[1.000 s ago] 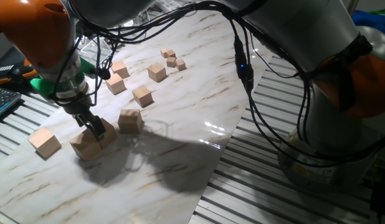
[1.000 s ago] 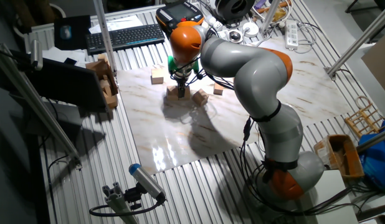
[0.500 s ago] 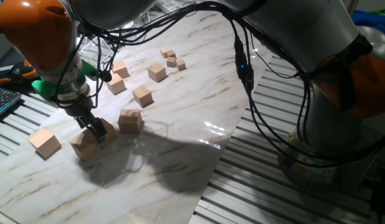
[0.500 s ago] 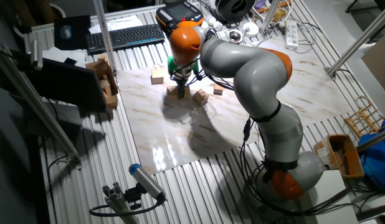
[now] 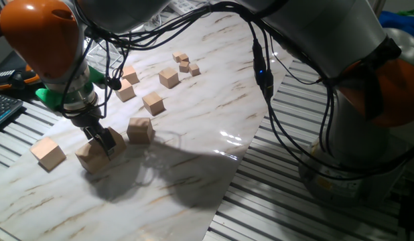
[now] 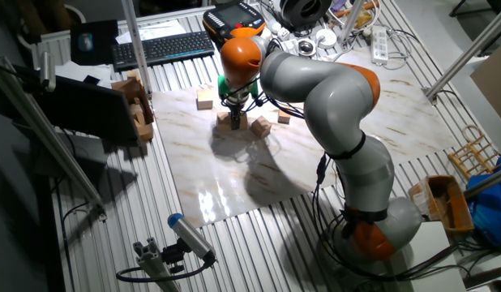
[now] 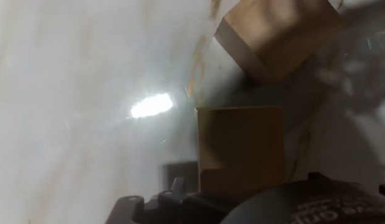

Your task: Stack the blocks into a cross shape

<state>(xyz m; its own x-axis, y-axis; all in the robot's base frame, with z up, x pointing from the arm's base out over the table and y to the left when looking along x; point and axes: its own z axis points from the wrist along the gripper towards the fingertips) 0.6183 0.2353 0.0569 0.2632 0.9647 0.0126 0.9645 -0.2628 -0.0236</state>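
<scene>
- At the desk's [image 5: 214,100] near-left corner, the gripper [image 5: 102,141] hovers open over one block [image 5: 93,156].
- Risk: its neighbouring block [image 5: 140,129] sits just beside; a swing could knock it.

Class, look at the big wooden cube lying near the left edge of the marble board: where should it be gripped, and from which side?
Grip the cube on two opposite flat side faces, coming straight down from above: it sits flat with another block close beside it.

Gripper [image 5: 101,140] a touch lower and farther back over the wooden cube [image 5: 93,156] than a second ago.
</scene>
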